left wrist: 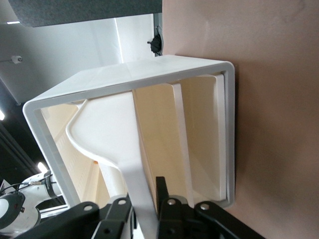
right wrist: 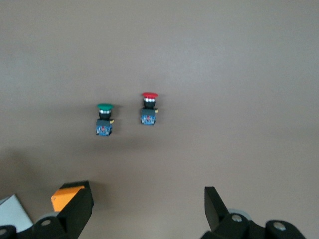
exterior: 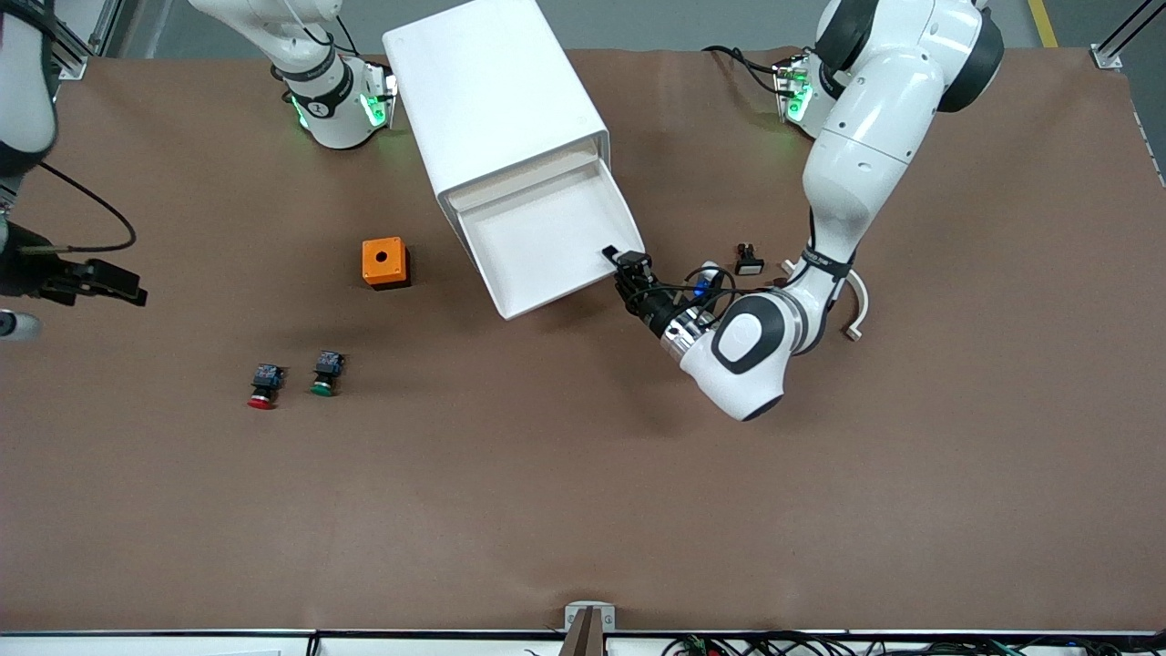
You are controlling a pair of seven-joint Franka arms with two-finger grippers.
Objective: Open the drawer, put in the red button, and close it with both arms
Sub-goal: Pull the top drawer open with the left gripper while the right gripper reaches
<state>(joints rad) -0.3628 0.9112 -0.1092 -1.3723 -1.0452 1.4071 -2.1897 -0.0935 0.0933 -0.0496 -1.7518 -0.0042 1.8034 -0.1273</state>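
A: Drawer (exterior: 547,246)?
B: Pulled well out of the white cabinet (exterior: 492,100), bare white tray showing.
A: Red button (exterior: 262,386)?
B: Lying on the counter (exterior: 583,510) toward the right arm's end, just beside the green-capped twin (exterior: 325,373), nearer the front camera than the orange box (exterior: 384,262).
A: Surface and room?
B: Plain brown counter; grey floor (exterior: 692,23) past the arm bases, cables (exterior: 774,645) at the near edge.
A: Left gripper (exterior: 629,269)?
B: At the drawer's front corner, jaws closed on the front strip, one on each face.
A: Right gripper (right wrist: 148,209)?
B: Moving high over the counter, still short of both buttons, jaws wide apart, holding nothing.
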